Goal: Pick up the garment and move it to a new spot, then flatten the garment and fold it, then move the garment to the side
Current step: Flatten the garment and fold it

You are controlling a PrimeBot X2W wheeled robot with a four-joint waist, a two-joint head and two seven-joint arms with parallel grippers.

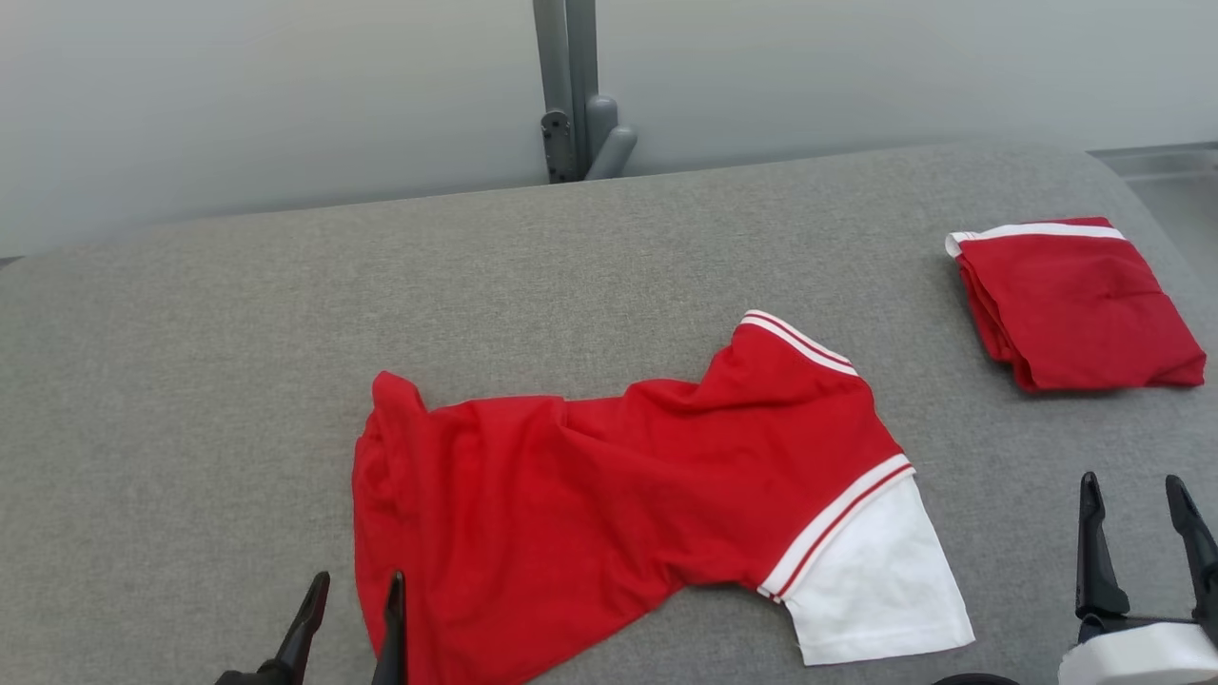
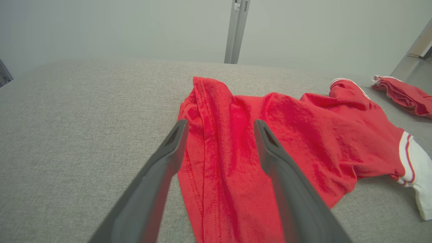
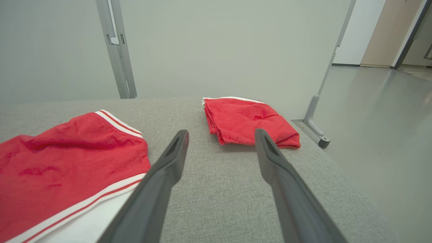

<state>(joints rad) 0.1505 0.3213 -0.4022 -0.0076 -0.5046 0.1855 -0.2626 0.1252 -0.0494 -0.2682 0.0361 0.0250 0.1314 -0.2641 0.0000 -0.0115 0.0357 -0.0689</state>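
garment [image 1: 609,476]: rumpled on table [image 1: 190,381], centre-front, white sleeve toward the right | left end effector [image 1: 360,578]: jaws wide, empty, at the garment's left edge | right end effector [image 1: 1131,480]: wide, empty, over bare table | risk: pinching one layer only — cloth bunches rather than flattens; a rightward drag could disturb the folded garment [image 1: 1075,304]

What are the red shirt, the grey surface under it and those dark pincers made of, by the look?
Red shirt: soft knit cloth, probably cotton or a blend; matte, wrinkled, stitched hem. Grey surface: woven upholstery-like fabric, flecked weave showing. Left pincer and right pincer: hard, smooth, dark material, likely plastic, though coated metal is possible.
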